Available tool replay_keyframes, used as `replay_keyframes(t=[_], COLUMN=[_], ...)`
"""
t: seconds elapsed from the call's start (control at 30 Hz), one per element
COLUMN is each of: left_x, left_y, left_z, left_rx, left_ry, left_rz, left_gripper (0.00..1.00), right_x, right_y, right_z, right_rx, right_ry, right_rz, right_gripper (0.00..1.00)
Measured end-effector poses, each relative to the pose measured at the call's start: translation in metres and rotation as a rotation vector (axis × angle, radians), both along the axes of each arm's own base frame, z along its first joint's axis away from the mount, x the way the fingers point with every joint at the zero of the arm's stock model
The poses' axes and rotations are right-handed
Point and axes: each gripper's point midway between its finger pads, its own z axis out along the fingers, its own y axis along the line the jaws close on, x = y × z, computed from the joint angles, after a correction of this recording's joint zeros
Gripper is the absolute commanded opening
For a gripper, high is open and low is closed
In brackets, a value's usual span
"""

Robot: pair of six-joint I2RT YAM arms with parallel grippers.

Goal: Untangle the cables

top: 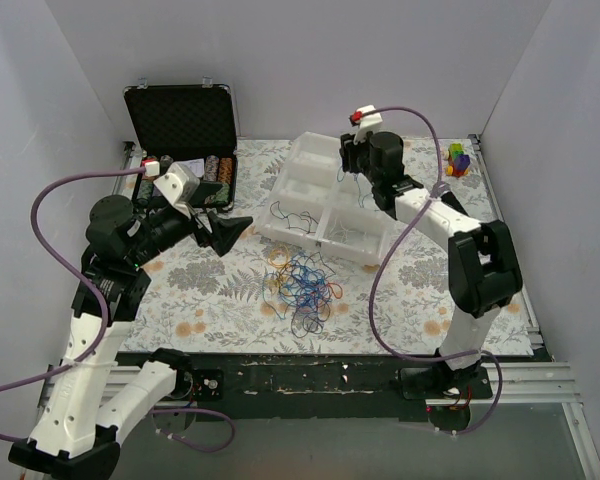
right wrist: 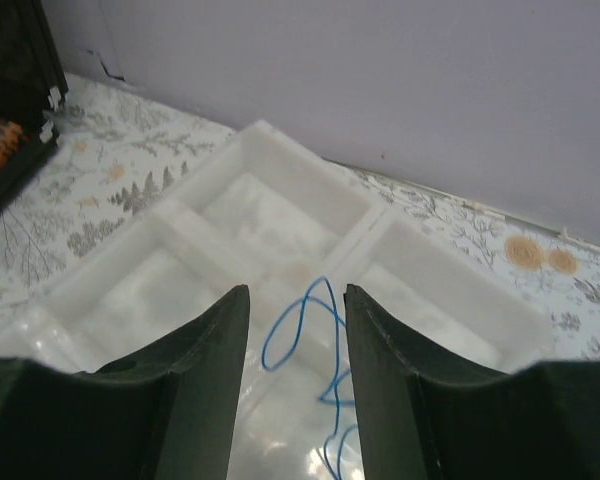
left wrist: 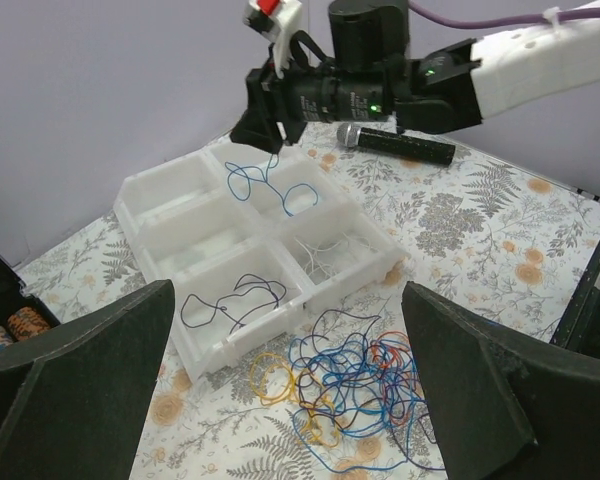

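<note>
The tangle of cables (top: 305, 285), blue, orange, red and black loops, lies on the flowered cloth in front of the white compartment tray (top: 310, 142). In the left wrist view the tangle (left wrist: 370, 385) lies below and between my wide-open left fingers, with yellow loops (left wrist: 270, 375) at its left. My left gripper (top: 235, 230) (left wrist: 288, 300) is open and empty, left of the tangle and above it. My right gripper (top: 348, 165) (left wrist: 260, 125) (right wrist: 297, 290) hovers open over a far compartment. A single blue cable (right wrist: 323, 281) (left wrist: 270, 185) lies beneath it, not pinched.
The tray's near compartment holds a dark cable (left wrist: 235, 300); another holds white cable (left wrist: 330, 255). An open black case (top: 180, 125) with poker chips stands at the back left. A black microphone (left wrist: 395, 145) lies to the right of the tray. A coloured toy (top: 459, 158) sits at the back right. White walls enclose the table.
</note>
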Motion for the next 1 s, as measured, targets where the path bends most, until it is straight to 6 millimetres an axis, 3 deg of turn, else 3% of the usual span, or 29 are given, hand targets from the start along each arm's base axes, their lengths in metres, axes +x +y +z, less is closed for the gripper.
replay_keyframes(t=[0.13, 0.33, 0.53, 0.8, 0.9, 1.0], left_x=[-0.003, -0.007, -0.006, -0.005, -0.005, -0.004], left_y=[0.002, 0.006, 0.006, 0.005, 0.006, 0.006], left_z=[0.002, 0.003, -0.001, -0.005, -0.005, -0.005], left_rx=[0.007, 0.023, 0.030, 0.033, 0.032, 0.032], left_ry=[-0.020, -0.053, -0.054, -0.044, -0.045, -0.045], left_rz=[0.005, 0.013, 0.013, 0.014, 0.017, 0.020], left_gripper=[0.98, 0.98, 0.98, 0.98, 0.98, 0.98], right_x=[0.035, 0.062, 0.054, 0.049, 0.045, 0.027], right_y=[0.019, 0.027, 0.020, 0.015, 0.012, 0.004], right_z=[0.004, -0.039, -0.078, -0.087, -0.088, -0.089], right_rx=[0.023, -0.028, -0.084, -0.070, -0.058, -0.049], right_ry=[0.009, 0.124, 0.239, 0.290, 0.301, 0.314], right_rz=[0.004, -0.021, -0.039, -0.072, -0.080, -0.084], right_gripper=[0.59, 0.57, 0.47, 0.01, 0.01, 0.01])
